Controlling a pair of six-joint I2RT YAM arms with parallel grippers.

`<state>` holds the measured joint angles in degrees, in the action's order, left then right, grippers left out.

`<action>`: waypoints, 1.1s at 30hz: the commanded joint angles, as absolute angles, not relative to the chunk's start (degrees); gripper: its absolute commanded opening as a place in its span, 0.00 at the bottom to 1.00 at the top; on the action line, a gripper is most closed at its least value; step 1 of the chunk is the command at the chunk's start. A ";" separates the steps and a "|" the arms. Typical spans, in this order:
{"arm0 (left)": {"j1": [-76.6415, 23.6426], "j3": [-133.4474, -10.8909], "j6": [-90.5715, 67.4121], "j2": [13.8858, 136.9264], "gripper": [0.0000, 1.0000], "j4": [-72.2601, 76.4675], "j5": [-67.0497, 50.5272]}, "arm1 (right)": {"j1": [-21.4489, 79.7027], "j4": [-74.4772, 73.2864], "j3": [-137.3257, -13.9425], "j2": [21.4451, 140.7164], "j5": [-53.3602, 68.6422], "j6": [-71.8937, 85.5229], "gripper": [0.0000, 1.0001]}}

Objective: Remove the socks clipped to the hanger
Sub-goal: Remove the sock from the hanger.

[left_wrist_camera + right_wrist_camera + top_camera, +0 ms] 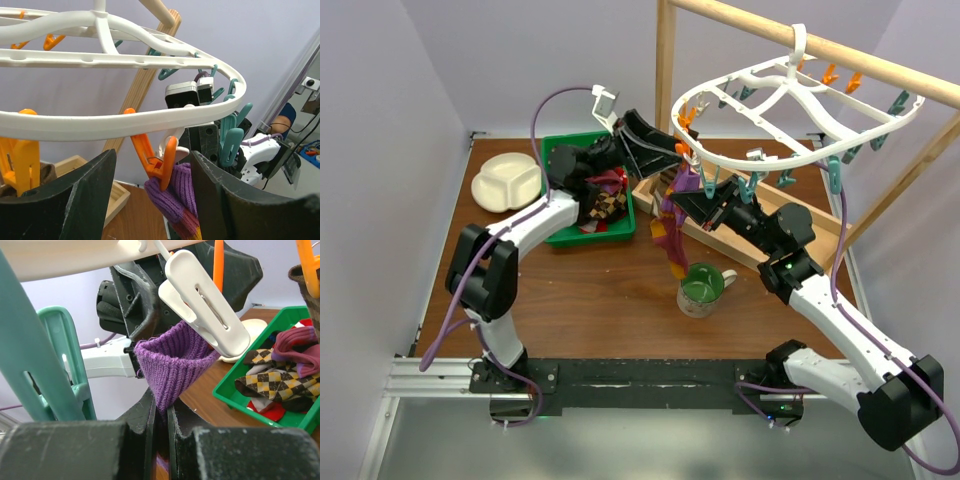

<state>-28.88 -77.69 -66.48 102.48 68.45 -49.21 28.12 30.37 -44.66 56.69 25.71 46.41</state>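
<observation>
The white oval hanger [750,165] hangs by its hook from a wooden pole. A purple sock [672,235] with red and yellow bands hangs from its left rim, held by an orange clip [161,160] and a white clip [205,305]. My left gripper [152,167] is open, its fingers on either side of the orange clip and the sock's cuff [180,197]. In the top view it [665,155] is at the rim. My right gripper [160,415] is shut on the purple sock [172,360] just below the cuff; in the top view it [685,200] is under the rim.
A green bin [552,150] at the back left holds several loose socks, among them a brown-cream checkered one [275,380]. A white divided plate [510,180] lies left of it. A wooden tray [790,215] sits under the hanger. A green mug [702,288] stands below the hanging sock. Teal clips [835,172] line the rim.
</observation>
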 commanded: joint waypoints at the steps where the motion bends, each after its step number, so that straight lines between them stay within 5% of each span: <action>1: -29.36 -81.12 -67.76 103.36 0.65 72.16 -48.60 | 28.39 31.03 -45.00 55.63 27.25 45.62 0.05; 33: -29.71 -82.97 -71.63 104.41 0.39 75.76 -47.46 | 28.39 31.38 -44.65 56.25 26.81 45.62 0.05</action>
<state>-29.39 -80.51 -70.89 104.25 72.64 -48.21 28.12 30.22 -44.64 56.69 25.71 46.24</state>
